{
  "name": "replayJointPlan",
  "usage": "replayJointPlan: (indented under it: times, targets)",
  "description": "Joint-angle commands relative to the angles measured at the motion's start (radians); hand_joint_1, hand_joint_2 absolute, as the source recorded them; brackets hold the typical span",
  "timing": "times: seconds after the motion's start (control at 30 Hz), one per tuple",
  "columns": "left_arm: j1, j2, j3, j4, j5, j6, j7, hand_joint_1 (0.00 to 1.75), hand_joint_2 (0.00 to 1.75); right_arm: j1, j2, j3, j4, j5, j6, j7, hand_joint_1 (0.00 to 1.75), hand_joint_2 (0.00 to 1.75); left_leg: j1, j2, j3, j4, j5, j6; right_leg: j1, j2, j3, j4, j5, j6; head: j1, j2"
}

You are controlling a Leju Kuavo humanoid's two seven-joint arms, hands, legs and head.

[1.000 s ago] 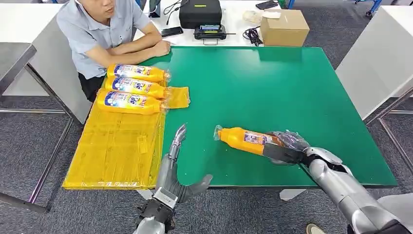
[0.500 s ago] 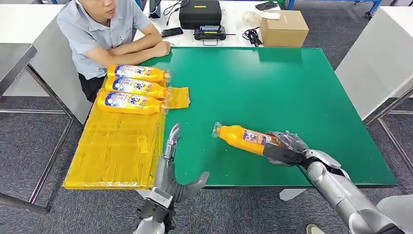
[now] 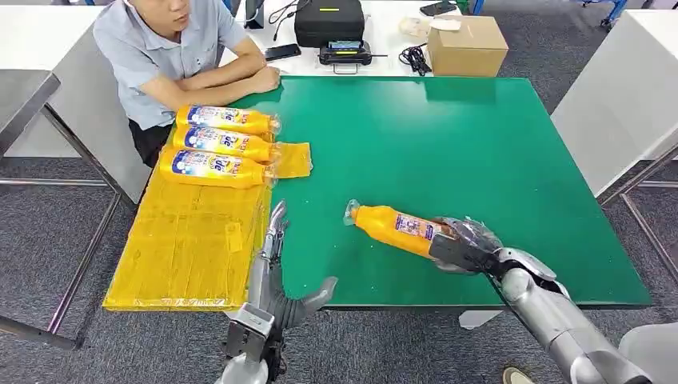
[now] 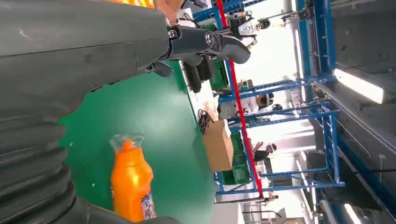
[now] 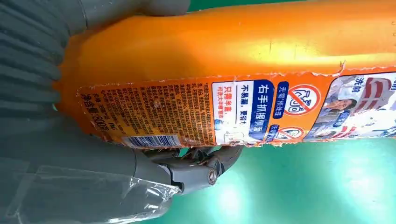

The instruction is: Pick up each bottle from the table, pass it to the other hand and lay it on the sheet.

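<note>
My right hand (image 3: 465, 244) grips the base end of an orange bottle (image 3: 392, 226), which lies over the green table (image 3: 448, 144) with its cap toward my left; the label fills the right wrist view (image 5: 233, 84). My left hand (image 3: 273, 260) is open at the table's near edge, fingers stretched forward, thumb out toward the bottle (image 4: 130, 182). Three orange bottles (image 3: 216, 144) lie side by side at the far end of the yellow sheet (image 3: 192, 248).
A person (image 3: 172, 48) sits at the far left corner with forearms on the table. Behind the green table stand a cardboard box (image 3: 467, 46), a black case (image 3: 329, 20) and cables. White tables flank both sides.
The right hand has carried the bottle slightly left and farther from me. The left hand has moved a little to the left, still at the table's near edge.
</note>
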Motion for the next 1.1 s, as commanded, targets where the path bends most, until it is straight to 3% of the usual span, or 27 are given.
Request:
replayJointPlan:
  times: [0.03, 0.2, 0.4, 0.53, 0.67, 0.73, 0.97, 1.1]
  targets:
    - [-0.009, -0.001, 0.051, 0.046, 0.066, 0.034, -0.055, 0.00, 1.75, 0.043, 0.112, -0.142, -0.118, -0.042, -0.042, -0.023, 1.75, 1.75, 0.001, 0.004, 0.003, -0.001, -0.002, -0.002, 0.001, 0.003, 0.002, -0.001, -0.001, -0.003, 0.000, 0.000]
    - [-0.006, 0.000, 0.051, 0.042, 0.102, 0.027, -0.055, 0.00, 1.75, 0.059, 0.127, -0.179, -0.140, -0.056, -0.043, -0.041, 1.75, 1.75, 0.002, 0.004, 0.004, 0.000, -0.003, -0.003, 0.002, 0.003, 0.002, 0.000, -0.002, -0.004, 0.000, 0.000]
    - [0.013, 0.010, 0.072, 0.013, 0.278, -0.070, -0.011, 0.00, 1.75, 0.150, 0.197, -0.238, -0.367, -0.104, -0.020, -0.060, 1.75, 1.75, 0.002, 0.004, 0.002, 0.000, -0.003, -0.003, 0.002, 0.004, 0.001, 0.000, -0.002, -0.004, 0.000, 0.000]
    - [0.009, 0.008, 0.082, 0.034, 0.350, -0.099, 0.014, 0.00, 1.75, 0.156, 0.205, -0.243, -0.393, -0.115, -0.011, -0.048, 1.75, 1.75, 0.001, 0.002, -0.001, -0.001, -0.001, -0.002, 0.001, 0.002, -0.002, 0.000, -0.001, -0.003, 0.000, 0.000]
    - [-0.024, 0.020, 0.042, 0.086, 0.413, -0.209, 0.064, 0.00, 1.75, 0.151, 0.229, -0.218, -0.393, -0.161, 0.057, -0.070, 1.75, 1.75, 0.002, 0.003, 0.002, 0.000, -0.002, -0.003, 0.002, 0.003, 0.000, 0.000, -0.002, -0.004, 0.000, 0.000]
    - [-0.037, 0.016, 0.044, 0.122, 0.557, -0.376, 0.185, 0.00, 1.75, 0.152, 0.247, -0.190, -0.403, -0.201, 0.109, -0.082, 1.75, 1.75, 0.001, 0.002, 0.001, -0.001, -0.002, -0.002, 0.001, 0.002, -0.001, 0.000, -0.001, -0.003, 0.000, 0.000]
    - [-0.087, 0.006, 0.020, 0.169, 0.502, -0.363, 0.111, 0.00, 1.75, 0.156, 0.243, -0.139, -0.414, -0.246, 0.150, -0.087, 1.75, 1.75, 0.002, 0.001, 0.003, -0.001, -0.003, -0.004, 0.002, 0.001, 0.002, 0.000, -0.003, -0.004, 0.000, 0.000]
    - [-0.129, 0.000, -0.006, 0.177, 0.468, -0.369, 0.106, 0.00, 1.75, 0.145, 0.195, -0.075, -0.358, -0.244, 0.225, -0.116, 1.75, 1.75, 0.002, 0.000, 0.000, 0.000, -0.001, -0.002, 0.002, 0.000, 0.000, 0.000, -0.002, -0.003, 0.000, 0.000]
